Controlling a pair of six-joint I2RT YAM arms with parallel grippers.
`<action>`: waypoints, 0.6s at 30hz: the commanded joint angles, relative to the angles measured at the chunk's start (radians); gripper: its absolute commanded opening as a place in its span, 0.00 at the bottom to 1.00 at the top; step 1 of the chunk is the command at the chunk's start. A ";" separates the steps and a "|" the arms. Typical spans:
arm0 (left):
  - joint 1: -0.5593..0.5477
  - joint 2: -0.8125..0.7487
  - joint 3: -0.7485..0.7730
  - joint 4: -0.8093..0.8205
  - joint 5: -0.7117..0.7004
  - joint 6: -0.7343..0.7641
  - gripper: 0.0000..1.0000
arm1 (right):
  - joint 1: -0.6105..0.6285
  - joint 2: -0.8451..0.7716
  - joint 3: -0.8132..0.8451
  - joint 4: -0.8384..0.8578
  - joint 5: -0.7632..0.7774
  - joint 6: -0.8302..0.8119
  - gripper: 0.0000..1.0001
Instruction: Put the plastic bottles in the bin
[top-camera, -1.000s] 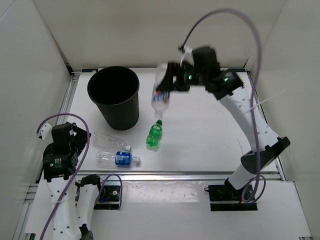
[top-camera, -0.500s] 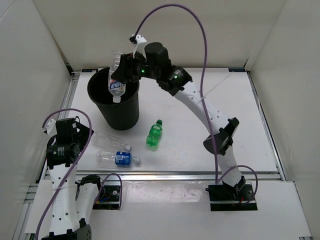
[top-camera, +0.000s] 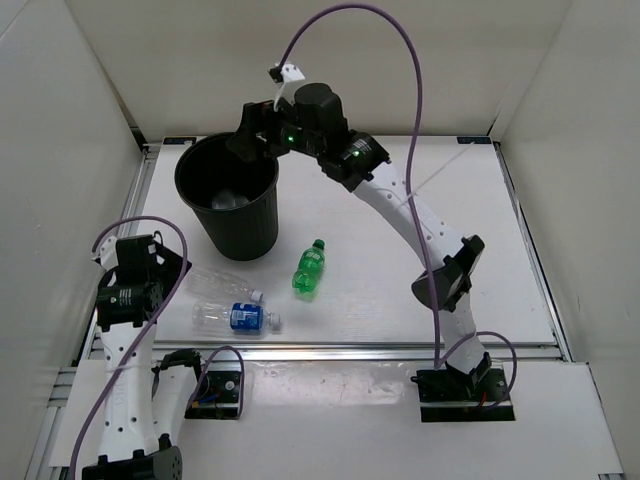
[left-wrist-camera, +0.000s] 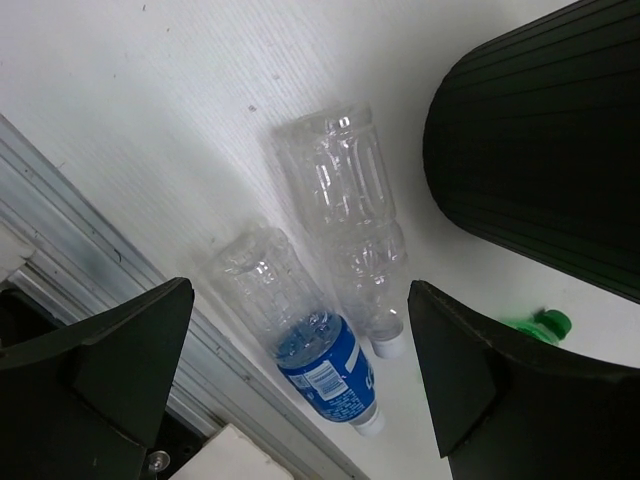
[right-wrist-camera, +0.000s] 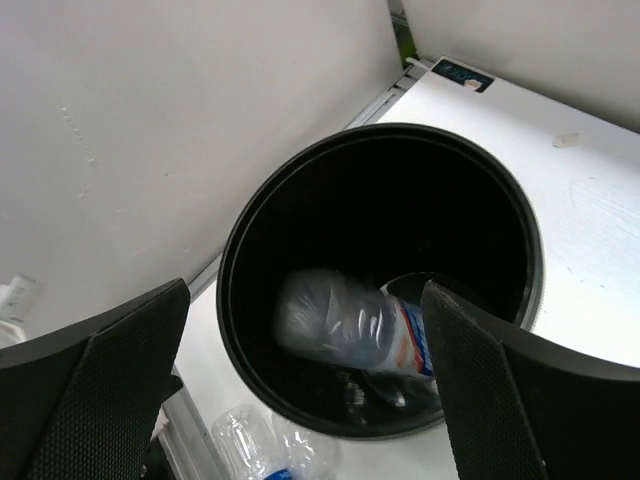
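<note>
Black plastic, round and tapering toward its base, the bin (top-camera: 240, 225) stands upright at the far left of the table (top-camera: 520, 250). The right arm reaches across the table, and the right gripper (right-wrist-camera: 302, 290) hangs directly over the bin's open mouth. Its fingers are spread wide with nothing between them, so it grasps nothing. Below it, inside the bin, a labelled clear bottle (right-wrist-camera: 345, 325) lies near the bottom. It looks blurred in the wrist view, with part of a white, red and blue label showing. The other three bottles lie on their sides on the table in front of the bin. A green bottle (top-camera: 310, 268) sits to the right of the bin's base, near it but not touching, with its cap pointing toward the far side. A plain clear bottle (top-camera: 222, 280) lies just in front of the bin. A blue-labelled bottle (top-camera: 238, 317) lies just beside it, closer to the near edge, and both caps point to the right. Whether these two touch cannot be told. The left gripper (left-wrist-camera: 300, 290) is at the near left of the table, above and a little to the left of these two bottles. Its fingers are fully apart and empty, clear of both bottles.
</note>
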 joint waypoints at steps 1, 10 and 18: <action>-0.003 0.017 -0.018 0.004 -0.004 -0.016 1.00 | -0.025 -0.177 -0.033 -0.043 0.129 -0.014 1.00; -0.003 -0.024 -0.081 0.060 -0.070 0.004 1.00 | -0.313 -0.674 -0.904 -0.131 -0.095 0.320 0.99; -0.003 -0.119 -0.136 0.116 -0.070 -0.006 1.00 | -0.274 -0.543 -1.157 -0.169 -0.241 0.382 0.99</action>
